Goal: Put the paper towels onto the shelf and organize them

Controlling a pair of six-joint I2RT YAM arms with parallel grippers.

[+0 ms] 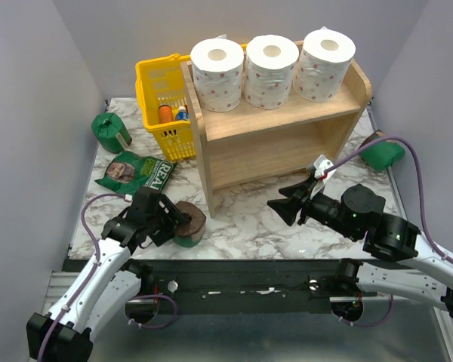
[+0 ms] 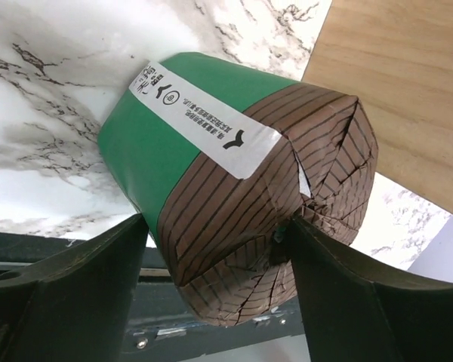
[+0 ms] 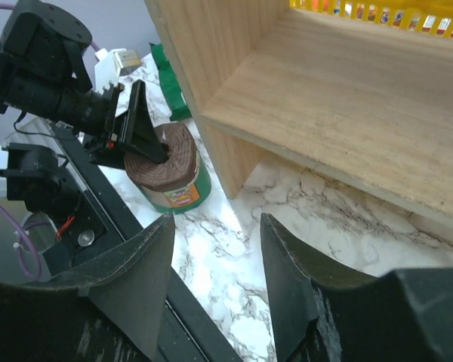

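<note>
While the shelf (image 1: 279, 124) crowds its right and a green bag (image 1: 140, 172) lies behind, I see the green-wrapped roll (image 1: 190, 226) on the table (image 1: 249, 219), axis near upright, brown end up. The left gripper (image 1: 180, 219) is closing on it, and the right gripper (image 1: 278, 213) gapes empty.

Shelf (image 1: 287, 143) mid-table (image 1: 249, 219), rolls on and around it.
On its top tier sit three rolls (image 1: 268, 72) side by side; the basket (image 1: 155, 83) touches its left side, the bag (image 1: 136, 173) before the basket. The left roll (image 1: 109, 130) lies left of the basket, the right roll (image 1: 383, 154) just right of the shelf, the near roll (image 1: 190, 224) between my left fingers (image 2: 68, 302) before its left corner.
</note>
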